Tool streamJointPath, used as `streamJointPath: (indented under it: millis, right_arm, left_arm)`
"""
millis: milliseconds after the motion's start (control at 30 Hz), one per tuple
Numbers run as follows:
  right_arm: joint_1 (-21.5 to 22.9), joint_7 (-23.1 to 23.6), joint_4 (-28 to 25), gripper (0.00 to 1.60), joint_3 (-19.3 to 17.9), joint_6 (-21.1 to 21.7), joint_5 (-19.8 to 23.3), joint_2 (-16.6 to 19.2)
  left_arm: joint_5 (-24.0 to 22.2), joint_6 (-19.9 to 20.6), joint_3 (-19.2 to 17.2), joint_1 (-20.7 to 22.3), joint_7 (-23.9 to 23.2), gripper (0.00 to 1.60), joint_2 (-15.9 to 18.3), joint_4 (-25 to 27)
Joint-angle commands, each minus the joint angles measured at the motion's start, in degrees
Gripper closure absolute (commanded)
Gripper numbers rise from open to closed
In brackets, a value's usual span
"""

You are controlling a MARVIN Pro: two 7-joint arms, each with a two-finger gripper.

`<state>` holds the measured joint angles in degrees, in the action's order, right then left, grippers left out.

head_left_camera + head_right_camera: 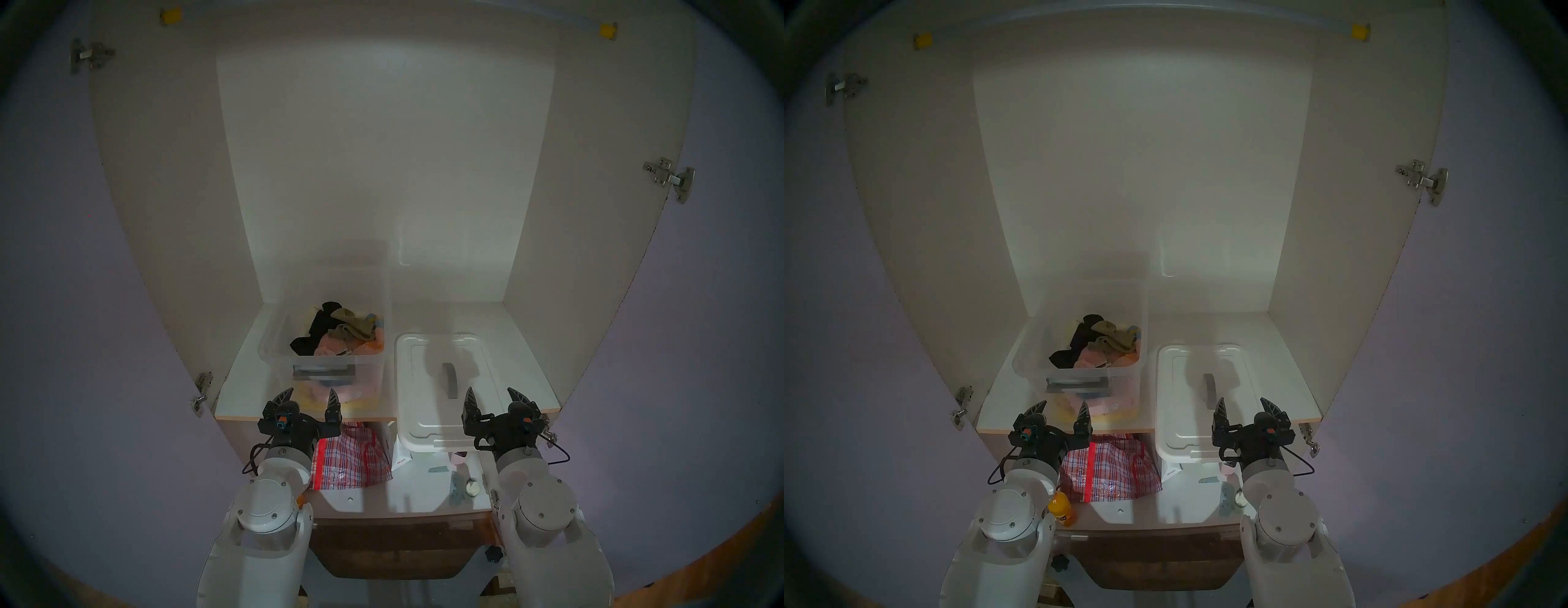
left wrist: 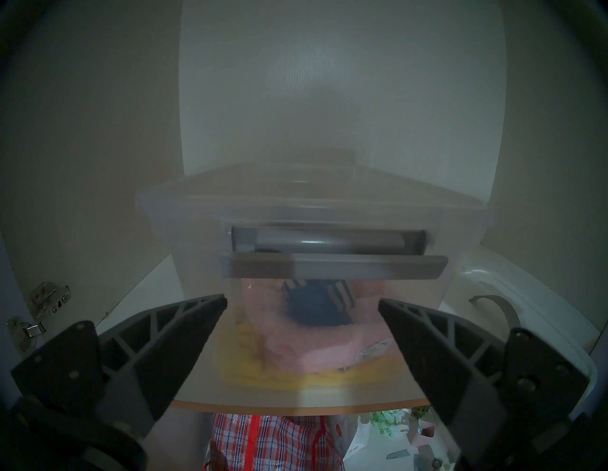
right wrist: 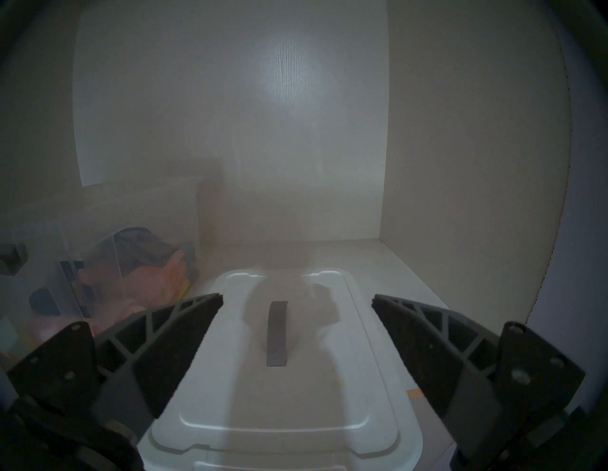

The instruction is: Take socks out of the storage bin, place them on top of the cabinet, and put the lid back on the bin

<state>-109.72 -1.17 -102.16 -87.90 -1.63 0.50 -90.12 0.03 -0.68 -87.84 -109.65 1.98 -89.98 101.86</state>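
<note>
The clear plastic storage bin (image 1: 326, 352) sits lidless on the white cabinet shelf (image 1: 237, 382); navy striped socks (image 2: 316, 306) lie low behind its front wall. Both the left gripper (image 1: 307, 399) and the right gripper (image 1: 494, 399) hang spread and empty (reaching in from above probably suits best).

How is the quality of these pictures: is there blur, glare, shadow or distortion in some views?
Head views: dim, fisheye-bent cabinet walls, a shadow across the lid. Left wrist view: hazy, the bin front soft and blurred. Right wrist view: foggy, a bright patch on the back wall, gripper shadow on the lid.
</note>
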Motion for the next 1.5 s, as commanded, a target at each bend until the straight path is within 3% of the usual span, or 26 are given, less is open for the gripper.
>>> streamJointPath:
  millis: [0,33,333,433,533,767,867,900,933,1033,1067,1333,1467]
  right_arm:
    - [0.4,0.1,-1.2,0.00,0.0,-0.1,0.0,0.0]
    - [0.4,0.1,-1.2,0.00,0.0,-0.1,0.0,0.0]
    - [0.4,0.0,-1.2,0.00,0.1,-0.1,0.0,0.0]
    - [0.4,0.0,-1.2,0.00,0.1,-0.2,0.0,0.0]
    - [0.4,0.0,-1.2,0.00,0.1,-0.2,0.0,0.1]
    - [0.4,0.0,-1.2,0.00,0.1,-0.2,0.0,0.1]
    - [0.4,0.0,-1.2,0.00,0.1,-0.2,0.0,0.1]
    - [0.4,0.0,-1.2,0.00,0.1,-0.2,0.0,0.1]
    - [0.4,0.0,-1.1,0.00,0.1,-0.2,0.0,0.1]
    - [0.4,0.0,-1.1,0.00,0.1,-0.2,0.0,0.1]
    - [0.5,-0.1,-1.0,0.00,0.1,-0.2,0.0,0.1]
    - [0.5,-0.1,-0.9,0.00,0.1,-0.3,0.0,0.1]
    - [0.5,-0.1,-0.9,0.00,0.1,-0.3,0.0,0.1]
  left_arm:
    - [1.3,1.4,1.7,0.7,-1.1,0.00,0.7,2.9]
    - [3.2,1.8,2.4,0.6,-0.3,0.00,1.2,3.6]
    - [4.4,12.4,3.1,-0.9,0.4,0.00,1.8,10.9]
    - [0.7,16.1,1.9,-1.2,-2.5,0.00,2.1,13.4]
    - [0.0,19.0,1.5,0.0,-3.5,0.00,3.3,14.7]
    - [-3.4,21.8,1.3,2.5,-7.0,0.00,4.0,16.2]
    - [-5.9,24.4,0.6,3.8,-9.4,0.00,4.6,16.3]
    - [-8.0,26.5,0.0,4.8,-11.7,0.00,5.1,16.0]
    - [-9.4,30.1,0.1,8.4,-13.4,0.00,5.8,15.4]
    - [-9.4,30.1,0.1,8.4,-13.4,0.00,5.8,15.4]
    - [-10.1,32.6,0.2,11.6,-13.9,0.00,5.9,15.0]
    - [-10.5,34.2,0.1,12.6,-14.2,0.00,5.7,16.6]
    - [-10.3,40.8,0.2,17.8,-14.3,0.00,6.1,15.5]
